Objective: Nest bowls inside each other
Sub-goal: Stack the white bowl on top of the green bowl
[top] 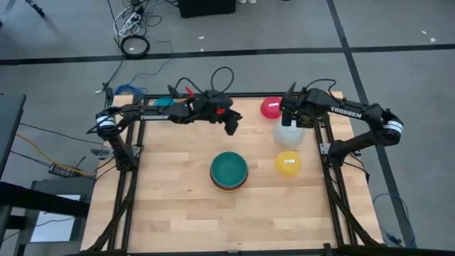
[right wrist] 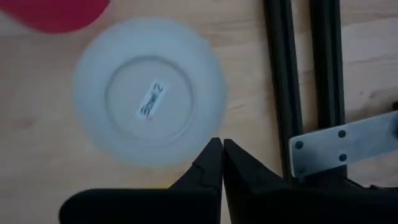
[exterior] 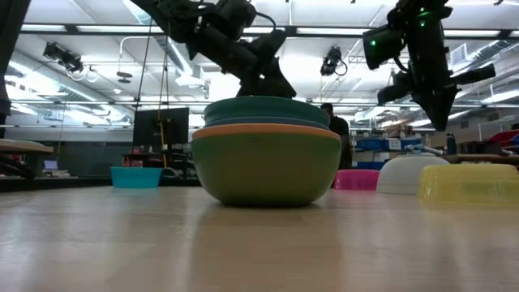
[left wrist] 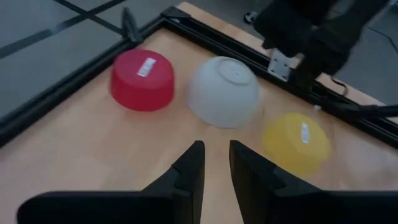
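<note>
At the table's far left a small light blue bowl [top: 163, 103] sits under the left arm [top: 231, 126], whose fingers stand narrowly apart, empty. Mid-table is the nested stack [top: 229, 171], teal uppermost. Rightward lie upturned red [top: 271, 107], white [top: 288, 132] and yellow [top: 287, 163] bowls; the right gripper [right wrist: 216, 155] hangs pinched closed above the white one, empty.
</note>
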Action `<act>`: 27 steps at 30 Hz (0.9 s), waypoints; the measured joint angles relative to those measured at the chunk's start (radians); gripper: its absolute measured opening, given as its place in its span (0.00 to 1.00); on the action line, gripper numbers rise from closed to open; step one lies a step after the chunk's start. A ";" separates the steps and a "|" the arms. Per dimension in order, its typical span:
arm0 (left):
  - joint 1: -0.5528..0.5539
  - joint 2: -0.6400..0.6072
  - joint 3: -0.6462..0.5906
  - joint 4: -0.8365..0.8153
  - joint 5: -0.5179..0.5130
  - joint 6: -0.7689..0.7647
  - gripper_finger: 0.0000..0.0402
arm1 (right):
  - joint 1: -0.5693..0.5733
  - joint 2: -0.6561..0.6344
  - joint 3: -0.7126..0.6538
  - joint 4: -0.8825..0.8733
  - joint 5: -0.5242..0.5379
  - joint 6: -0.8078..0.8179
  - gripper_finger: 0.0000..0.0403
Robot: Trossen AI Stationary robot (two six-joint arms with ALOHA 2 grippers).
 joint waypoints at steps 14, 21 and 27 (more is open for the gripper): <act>0.089 -0.003 0.001 -0.037 0.119 0.014 0.21 | -0.154 0.195 0.000 0.141 0.000 -0.044 0.00; 0.112 -0.003 0.001 -0.066 0.193 0.043 0.21 | -0.245 0.220 -0.058 0.118 0.003 -0.079 0.00; 0.128 -0.003 0.001 -0.065 0.201 0.062 0.21 | -0.279 0.215 -0.205 0.250 -0.083 -0.130 0.00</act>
